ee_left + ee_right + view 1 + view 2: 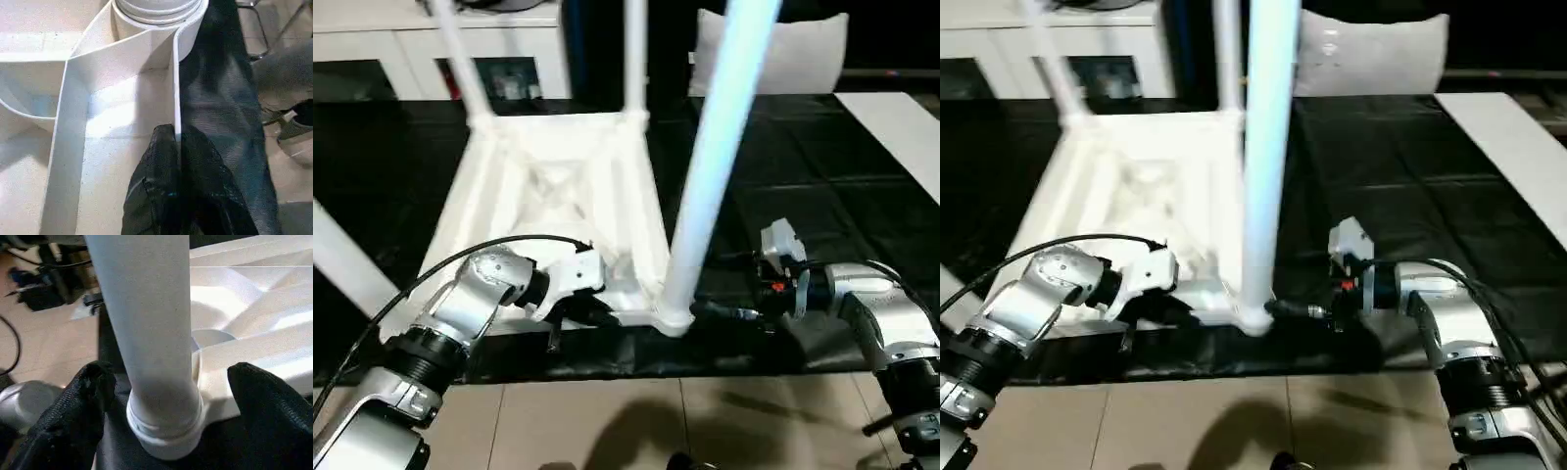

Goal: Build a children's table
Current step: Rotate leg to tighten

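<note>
The white tabletop [558, 166] lies upside down on a black mat, ribs facing up. Two legs [634, 59] stand in its far corner sockets. A third leg [715, 166] stands upright in the near right socket [166, 431]. My right gripper [171, 377] is open, one black finger [93, 387] on each side of that leg's base, with a gap on both sides. My left gripper [177, 132] is shut on the thin wall of the tabletop's near edge [176, 88], left of that socket. Another white tube [342, 255] slants across the far left.
The black mat [803, 196] covers the work table under the tabletop, and tan tiles [656, 421] begin just in front of it. A white cabinet [372, 39] stands at the back left, a white cushion [803, 49] at the back right, and a flat white panel [901, 127] lies at the right.
</note>
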Controlling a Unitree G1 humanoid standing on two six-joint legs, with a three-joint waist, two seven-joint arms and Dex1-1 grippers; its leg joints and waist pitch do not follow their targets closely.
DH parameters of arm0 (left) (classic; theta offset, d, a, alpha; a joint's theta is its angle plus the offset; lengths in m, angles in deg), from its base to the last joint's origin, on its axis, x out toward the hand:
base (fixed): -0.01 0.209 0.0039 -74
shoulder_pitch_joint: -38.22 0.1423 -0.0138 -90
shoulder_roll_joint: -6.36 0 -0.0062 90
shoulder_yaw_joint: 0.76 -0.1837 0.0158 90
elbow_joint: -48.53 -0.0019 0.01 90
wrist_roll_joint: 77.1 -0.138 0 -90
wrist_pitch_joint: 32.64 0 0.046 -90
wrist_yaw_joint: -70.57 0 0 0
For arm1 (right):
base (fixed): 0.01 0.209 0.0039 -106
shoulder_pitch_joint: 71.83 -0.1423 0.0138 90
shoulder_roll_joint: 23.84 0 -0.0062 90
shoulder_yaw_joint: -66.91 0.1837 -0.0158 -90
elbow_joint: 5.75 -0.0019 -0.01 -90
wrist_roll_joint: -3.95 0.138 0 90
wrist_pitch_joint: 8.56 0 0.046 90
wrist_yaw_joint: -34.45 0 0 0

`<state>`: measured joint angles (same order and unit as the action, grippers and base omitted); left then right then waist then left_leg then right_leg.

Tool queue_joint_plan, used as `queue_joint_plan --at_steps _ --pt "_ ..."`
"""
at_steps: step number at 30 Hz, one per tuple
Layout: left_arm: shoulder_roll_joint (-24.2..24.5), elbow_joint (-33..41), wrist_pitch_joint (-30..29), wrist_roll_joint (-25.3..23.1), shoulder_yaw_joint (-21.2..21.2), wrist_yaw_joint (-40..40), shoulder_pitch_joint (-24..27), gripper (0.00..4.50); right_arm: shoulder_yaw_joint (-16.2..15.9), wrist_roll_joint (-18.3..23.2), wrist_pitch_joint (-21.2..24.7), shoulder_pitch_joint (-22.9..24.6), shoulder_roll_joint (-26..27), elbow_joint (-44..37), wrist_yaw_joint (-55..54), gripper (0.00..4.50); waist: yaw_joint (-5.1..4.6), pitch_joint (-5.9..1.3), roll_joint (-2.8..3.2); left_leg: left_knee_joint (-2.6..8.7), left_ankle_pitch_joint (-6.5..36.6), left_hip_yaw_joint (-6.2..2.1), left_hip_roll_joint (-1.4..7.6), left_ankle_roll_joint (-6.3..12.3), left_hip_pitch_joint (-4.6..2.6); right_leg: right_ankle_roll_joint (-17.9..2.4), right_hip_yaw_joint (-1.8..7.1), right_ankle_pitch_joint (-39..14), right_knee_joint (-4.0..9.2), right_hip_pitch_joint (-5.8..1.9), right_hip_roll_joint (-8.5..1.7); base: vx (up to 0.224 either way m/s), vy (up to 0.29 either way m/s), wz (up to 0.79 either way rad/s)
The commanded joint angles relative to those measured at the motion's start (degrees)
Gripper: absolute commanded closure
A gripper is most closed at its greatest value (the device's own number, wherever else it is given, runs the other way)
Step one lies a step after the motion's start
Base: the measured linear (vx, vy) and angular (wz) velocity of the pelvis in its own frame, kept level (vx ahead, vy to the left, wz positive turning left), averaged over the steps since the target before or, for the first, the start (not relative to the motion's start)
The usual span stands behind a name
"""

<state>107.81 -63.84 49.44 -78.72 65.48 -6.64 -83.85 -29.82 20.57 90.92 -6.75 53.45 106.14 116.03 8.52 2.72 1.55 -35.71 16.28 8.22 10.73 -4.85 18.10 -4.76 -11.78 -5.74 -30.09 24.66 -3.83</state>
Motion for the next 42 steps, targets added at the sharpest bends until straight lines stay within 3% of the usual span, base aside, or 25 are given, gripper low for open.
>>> queue_joint_plan --at_steps 1,12,17,20,21,23,24,25,26,27,28,29,30,31,32,33,34,35,36,37,38,39,40,41,42 --pt "-1.5 0.7 1.5 0.4 -3.0 -3.2 -1.2 4.50 -1.6 -0.1 0.2 -1.1 -0.1 0.7 1.8 0.68 -0.24 -4.83 -0.74 3.69 -6.4 0.32 2.21 7.08 0.98 3.6 3.69 -26.8 3.16 -4.88 -4.87 0.000 0.000 0.00" --pt "-1.7 -0.3 2.5 0.3 -3.0 -4.0 -1.4 4.50 -2.6 1.0 1.9 -1.9 0.5 2.5 4.8 1.59 -0.15 -4.78 -0.78 3.67 -3.3 0.53 1.95 5.74 1.09 7.8 2.73 -29.0 4.12 -4.93 -4.40 0.000 0.000 0.00" --pt "-1.9 -0.2 1.8 0.2 -2.7 -3.3 -1.0 4.50 -2.0 3.6 4.7 -0.7 2.5 0.6 4.3 2.07 -0.33 -4.75 -0.71 3.64 -2.9 0.55 1.84 5.68 1.34 8.7 2.43 -29.1 4.32 -4.99 -4.20 0.000 0.000 0.00" --pt "-2.1 0.4 -0.1 0.7 -2.1 -2.7 -0.4 4.50 -2.1 2.5 6.7 -0.2 3.7 -0.6 0.1 2.25 -0.55 -4.67 -0.80 3.62 -2.0 0.67 1.57 4.99 1.38 10.2 2.11 -29.9 4.67 -5.02 -3.97 0.000 0.000 0.00" --pt "-2.4 1.2 -2.4 1.1 -1.5 -1.5 0.1 4.50 -2.1 0.6 7.3 -0.2 5.0 -0.6 -4.7 2.30 -0.80 -4.65 -0.53 3.64 -1.4 0.68 1.63 4.44 1.46 10.5 1.90 -30.3 4.79 -5.03 -4.03 0.000 0.000 0.00" --pt "-3.6 2.2 -6.3 1.8 -0.2 1.3 0.8 4.50 -1.9 -1.2 7.9 -0.3 7.2 -0.6 -11.1 2.33 -1.39 -4.38 -0.55 3.56 0.7 0.84 1.26 4.03 1.31 12.3 0.98 -32.3 5.83 -4.97 -3.53 0.000 0.000 0.00" --pt "-4.1 2.6 -7.8 1.8 0.3 2.7 1.1 4.50 -1.7 -1.7 8.3 -0.4 8.1 -0.6 -13.6 2.33 -2.02 -4.27 -0.25 3.49 2.5 0.80 1.66 3.99 1.20 13.3 0.18 -33.2 6.56 -5.10 -3.31 0.000 0.000 0.00" --pt "-4.4 3.0 -8.8 1.7 0.6 3.7 1.2 4.50 -1.6 -2.2 8.6 -0.6 8.7 -0.6 -15.3 2.36 -2.34 -4.14 0.46 3.55 3.7 0.68 2.17 4.11 0.73 13.3 -0.33 -33.8 7.17 -5.05 -3.31 0.000 0.000 0.00" --pt "-5.1 3.7 -10.9 1.5 1.2 6.0 1.6 4.50 -1.2 -3.2 9.6 -0.9 10.1 -0.4 -19.2 2.36 -3.60 -4.09 1.56 4.86 8.2 -1.23 6.70 4.47 0.89 11.0 0.06 -31.4 5.53 -6.81 -4.47 0.000 0.000 0.00" --pt "-6.2 4.8 -13.0 1.8 2.1 8.3 2.1 4.50 0.0 -3.6 10.8 -1.9 12.1 1.0 -24.1 2.36 -3.61 -4.08 1.86 6.15 10.4 -2.62 9.25 4.93 1.45 9.5 1.68 -28.4 2.24 -7.56 -4.98 0.000 0.000 0.00" --pt "-7.2 5.8 -14.9 2.0 2.9 10.3 2.5 4.50 1.3 -3.9 12.0 -2.9 14.0 2.5 -28.8 2.36 -3.38 -3.91 2.03 8.48 14.7 -4.24 13.16 3.32 0.34 4.2 6.33 -19.2 -4.19 -6.39 -6.94 -0.019 -0.063 -0.09" --pt "-7.8 6.4 -16.0 2.1 3.4 11.6 2.7 4.50 2.1 -4.1 12.8 -3.6 15.1 3.5 -31.8 2.36 -4.20 -3.00 0.75 8.73 16.7 -4.29 12.56 2.37 0.84 2.9 8.17 -17.9 -5.56 -5.96 -7.66 -0.001 -0.065 -0.03" --pt "-9.0 7.5 -18.0 2.7 4.2 13.3 3.0 4.50 3.0 -4.5 13.7 -4.4 16.7 4.9 -35.9 2.36 -4.49 -2.26 -1.59 3.66 15.7 -0.23 3.45 -0.77 -0.25 7.3 6.88 -37.4 3.26 -3.73 -6.76 -0.001 -0.065 -0.03" --pt "-9.6 8.1 -19.1 3.0 4.7 14.2 3.2 4.50 3.5 -4.8 14.2 -4.9 17.4 5.6 -38.0 2.36 -4.59 -2.63 -2.23 -2.61 7.7 2.84 -3.63 2.28 -2.06 14.2 4.39 -55.7 6.38 -0.69 -5.61 -0.004 -0.054 -0.14" --pt "-11.2 8.7 -20.8 2.9 5.7 16.8 3.2 4.50 3.5 -5.2 13.1 -5.1 18.6 6.2 -40.0 2.36 -4.92 -3.31 -3.04 -2.18 5.6 2.21 -3.60 3.61 1.53 16.0 4.40 -54.6 5.05 -4.03 -6.06 -0.008 -0.030 -0.35" --pt "-12.8 8.9 -22.3 2.6 6.5 19.5 3.1 4.50 3.7 -5.3 11.9 -5.4 19.9 6.7 -41.5 2.36 -4.48 -4.54 -1.96 -0.75 0.4 1.37 -3.44 3.87 3.89 20.1 2.72 -43.2 4.62 -6.26 -4.01 -0.008 -0.030 -0.35" --pt "-13.7 8.9 -23.1 2.2 7.0 21.2 3.1 4.50 3.7 -5.2 11.0 -5.5 20.7 6.9 -42.1 2.36 -5.34 -4.49 -0.24 1.25 -1.4 0.30 -0.90 5.60 4.79 19.3 1.37 -31.0 4.72 -6.71 -3.29 -0.005 -0.012 -0.27" --pt "-14.9 8.8 -24.1 1.7 7.4 23.4 2.9 4.50 3.5 -5.7 9.9 -5.8 21.5 7.4 -43.1 2.36 -5.53 -4.72 1.09 1.86 -2.5 -0.85 1.31 6.27 4.01 17.1 0.92 -26.5 4.72 -6.81 -3.43 0.000 0.000 0.00" --pt "-16.0 8.5 -25.2 1.2 7.9 25.8 2.6 4.50 3.5 -6.5 9.0 -6.1 22.3 7.9 -44.1 1.85 -5.87 -5.15 1.93 3.21 -2.3 -3.64 8.06 8.52 2.74 9.6 2.81 -18.5 0.53 -6.51 -5.28 0.000 0.000 0.00" --pt "-16.8 8.3 -25.8 1.1 8.3 27.3 2.4 4.50 3.6 -6.9 8.6 -6.2 22.8 8.1 -44.7 1.85 -5.85 -4.68 1.46 4.70 0.6 -5.34 11.30 8.32 2.15 3.7 5.95 -13.9 -3.79 -5.55 -6.88 -0.012 -0.063 0.00" --pt "-16.8 8.3 -25.9 1.1 8.4 27.5 2.3 4.50 3.7 -6.9 8.5 -6.2 22.8 8.1 -44.8 1.73 -6.02 -3.15 -0.69 2.84 7.1 -1.69 5.26 3.98 1.38 3.5 6.30 -26.8 1.96 -4.07 -6.38 0.000 0.000 0.00" --pt "-17.0 8.0 -25.9 0.8 8.5 28.4 1.9 4.50 3.9 -6.8 8.0 -6.2 23.1 8.1 -44.9 1.67 -6.08 -2.58 -1.88 -1.04 8.7 1.79 -1.18 2.55 -0.46 9.5 3.11 -40.2 5.76 -1.07 -3.83 0.000 0.000 0.00" --pt "-16.8 7.7 -25.7 0.6 8.5 28.7 1.6 4.50 3.9 -6.6 7.7 -6.1 22.9 7.8 -44.4 1.67 -6.04 -2.80 -2.38 -2.43 9.2 3.41 -4.76 5.29 -0.75 17.1 1.10 -51.1 7.25 -1.38 -2.01 -0.017 -0.059 -0.01" --pt "-16.7 7.6 -25.6 0.2 8.6 29.0 1.4 4.50 3.9 -6.5 7.3 -5.9 22.7 7.5 -44.1 1.37 -6.52 -2.89 -2.13 -1.82 9.3 3.15 -4.32 6.77 0.57 21.5 -0.85 -49.8 8.88 -2.78 -0.10 -0.040 -0.064 -0.17" --pt "-16.4 7.4 -25.2 0.0 8.6 29.0 1.2 4.50 3.8 -6.4 6.8 -5.6 22.1 7.1 -43.2 1.28 -6.74 -3.76 0.45 -0.22 9.8 1.71 0.16 8.31 0.72 26.8 -4.87 -38.4 10.61 -4.29 1.50 -0.040 -0.064 -0.17"
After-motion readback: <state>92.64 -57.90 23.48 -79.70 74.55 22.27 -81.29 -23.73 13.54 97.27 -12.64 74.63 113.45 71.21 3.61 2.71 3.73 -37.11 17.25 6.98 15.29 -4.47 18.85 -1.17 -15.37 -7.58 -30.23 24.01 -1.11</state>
